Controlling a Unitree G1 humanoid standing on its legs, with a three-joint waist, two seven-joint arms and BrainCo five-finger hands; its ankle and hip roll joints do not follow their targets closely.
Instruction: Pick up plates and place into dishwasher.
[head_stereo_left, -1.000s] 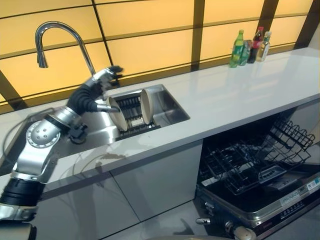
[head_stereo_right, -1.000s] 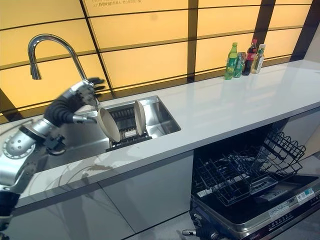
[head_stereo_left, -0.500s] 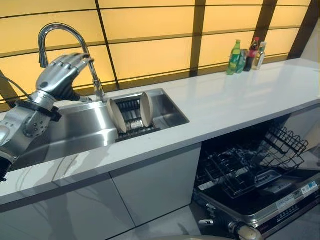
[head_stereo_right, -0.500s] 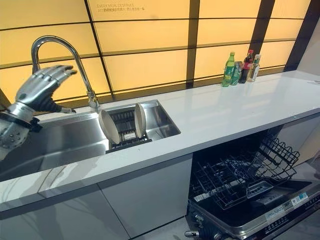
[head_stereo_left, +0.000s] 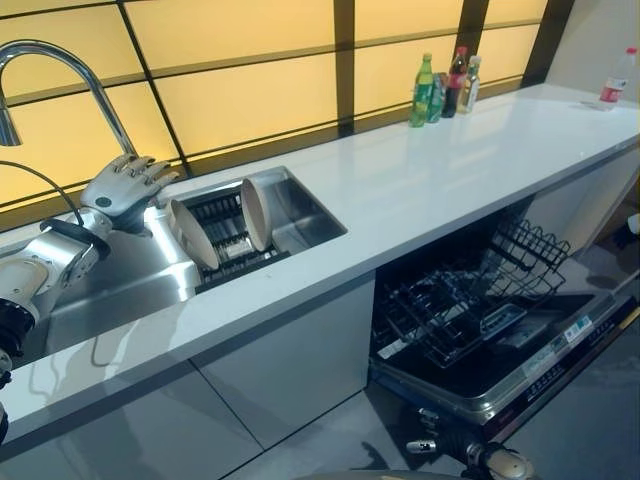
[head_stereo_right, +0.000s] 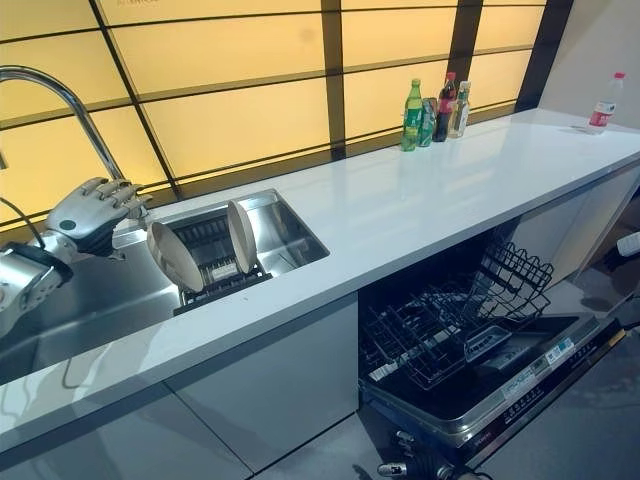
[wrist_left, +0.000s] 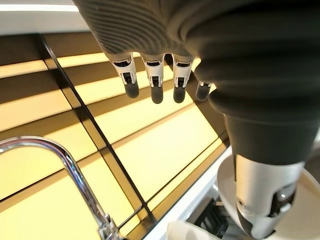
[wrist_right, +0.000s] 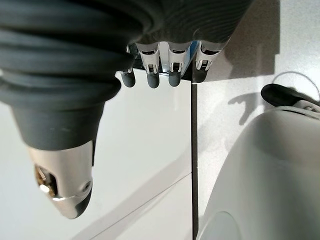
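— Since a moment ago the left hand (head_stereo_left: 122, 185) dropped from the faucet (head_stereo_left: 60, 70), fingers spread, empty.
— Both plates (head_stereo_left: 192, 234) stand in the sink (head_stereo_left: 305, 215) rack, upright for easy grasping.

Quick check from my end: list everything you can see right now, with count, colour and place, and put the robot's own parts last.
plates: two, cream, standing on edge in the rack in the sink
rack: one, dark, inside the sink
sink: one, steel, set in the counter at the left
tap: one, chrome, arched, behind the sink
counter: one, white, running the whole width
bottles: a small cluster, one green and others dark or pale, at the back of the counter
water bottle: one, clear, at the counter's far right
dishwasher: one, dark, door down and wire basket pulled out, below the counter at the right
left hand: silver, fingers relaxed, over the sink beside the plates, holding nothing
right hand: fingers straight, holding nothing
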